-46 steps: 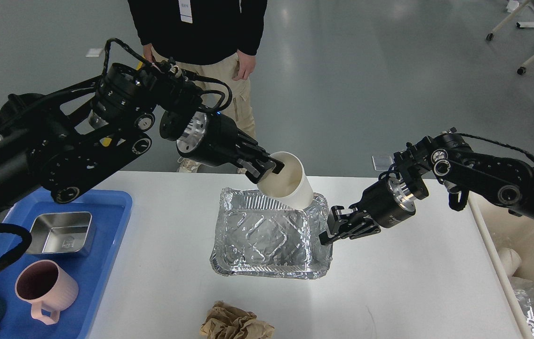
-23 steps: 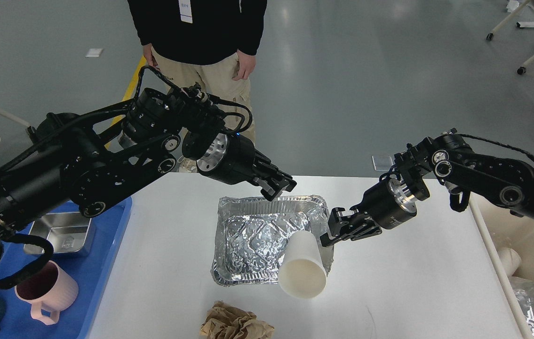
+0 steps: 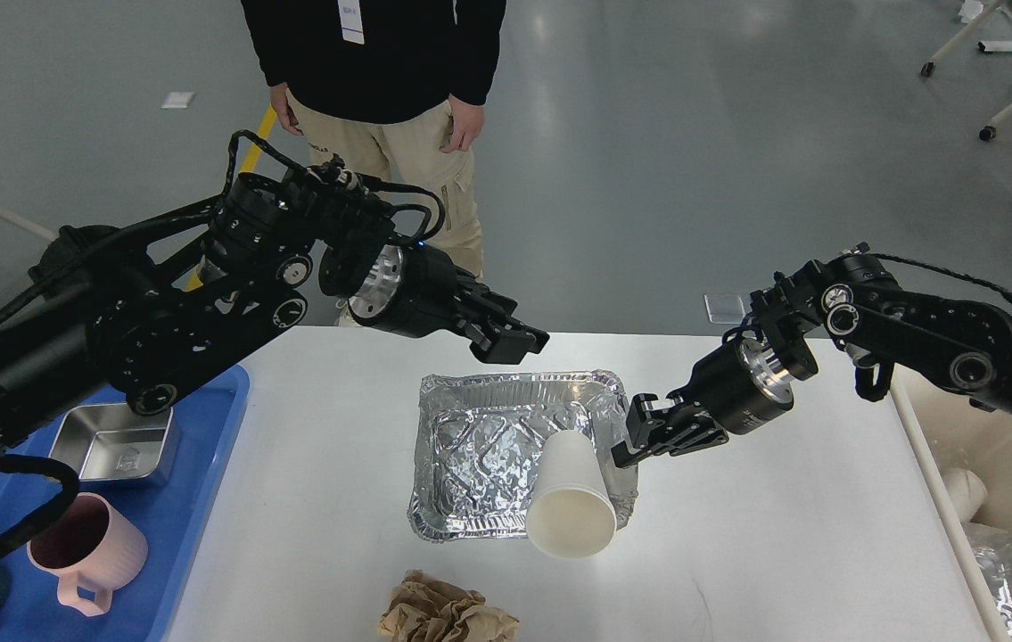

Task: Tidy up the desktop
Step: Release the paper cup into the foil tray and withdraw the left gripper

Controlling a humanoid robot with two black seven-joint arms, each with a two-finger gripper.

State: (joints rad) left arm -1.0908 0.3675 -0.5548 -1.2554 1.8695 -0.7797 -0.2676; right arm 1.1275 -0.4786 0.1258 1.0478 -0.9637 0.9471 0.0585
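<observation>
Where the white desktop (image 3: 764,535) spreads across the lower middle of the head view, both arms reach in above it from opposite sides. The left gripper (image 3: 510,343) hangs over the far edge of the desktop, just beyond the foil tray (image 3: 479,455), holding nothing; its dark fingers are seen nearly end-on, and I cannot tell whether they stand apart or together. The right gripper (image 3: 635,437) hangs in the air at the tray's right rim, its fingers clamped on the crumpled foil edge, with the desktop directly below. A white paper cup (image 3: 570,499) lies tipped on its side in the tray's near right corner, its open mouth leaning over the near rim toward the camera, just beside the right gripper's fingers. A crumpled brown paper ball (image 3: 448,611) rests on the desktop near its front edge. At the left, touching the desktop's edge, a blue tray (image 3: 202,464) carries a steel square dish (image 3: 113,441) and a pink mug (image 3: 86,553).
</observation>
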